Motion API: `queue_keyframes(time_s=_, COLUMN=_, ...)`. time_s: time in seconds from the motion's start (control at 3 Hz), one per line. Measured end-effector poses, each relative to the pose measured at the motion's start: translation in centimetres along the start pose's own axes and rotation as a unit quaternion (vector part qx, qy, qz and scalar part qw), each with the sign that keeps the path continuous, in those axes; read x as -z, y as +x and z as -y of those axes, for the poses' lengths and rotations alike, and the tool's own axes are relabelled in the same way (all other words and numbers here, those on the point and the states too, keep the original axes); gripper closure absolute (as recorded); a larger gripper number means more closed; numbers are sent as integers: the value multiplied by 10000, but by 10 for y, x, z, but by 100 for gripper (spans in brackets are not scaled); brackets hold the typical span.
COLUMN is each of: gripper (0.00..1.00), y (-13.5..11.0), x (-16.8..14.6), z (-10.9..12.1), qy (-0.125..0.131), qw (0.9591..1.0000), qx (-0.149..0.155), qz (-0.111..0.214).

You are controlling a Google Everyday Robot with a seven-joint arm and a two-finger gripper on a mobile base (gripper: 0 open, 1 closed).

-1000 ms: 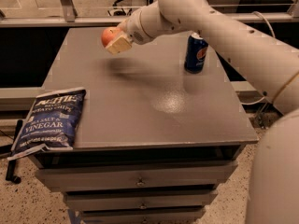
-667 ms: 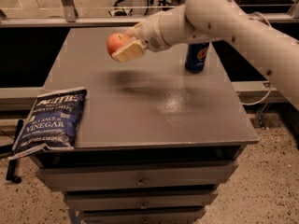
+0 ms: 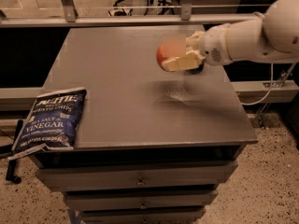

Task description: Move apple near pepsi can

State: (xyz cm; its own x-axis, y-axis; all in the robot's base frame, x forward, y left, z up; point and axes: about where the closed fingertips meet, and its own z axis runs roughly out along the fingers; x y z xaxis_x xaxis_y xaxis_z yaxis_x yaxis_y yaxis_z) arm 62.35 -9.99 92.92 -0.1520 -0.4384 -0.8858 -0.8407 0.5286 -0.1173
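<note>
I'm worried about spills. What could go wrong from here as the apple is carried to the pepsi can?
1. The hand, closed on the apple in the air above the table, hides nearly all of the pepsi can. Lowering here could knock the can over.
2. The apple is round, so if it is released from that height it might roll away across the table.

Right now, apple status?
Gripper shut on small round orange-red apple, above grey table. Dark blue pepsi can mostly hidden behind gripper. Blue chip bag far left.
</note>
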Motion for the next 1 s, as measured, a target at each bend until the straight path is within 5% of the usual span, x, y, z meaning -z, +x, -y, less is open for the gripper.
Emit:
queue_keyframes(time_s=0.67, gripper=100, y=50, x=64, z=23, qy=568, qw=9969, qx=-421, qz=-339)
queue_keyframes(time_s=1.0, gripper=100, y=67, x=59, z=41, qy=891, qw=9946, qx=-344, qz=-394)
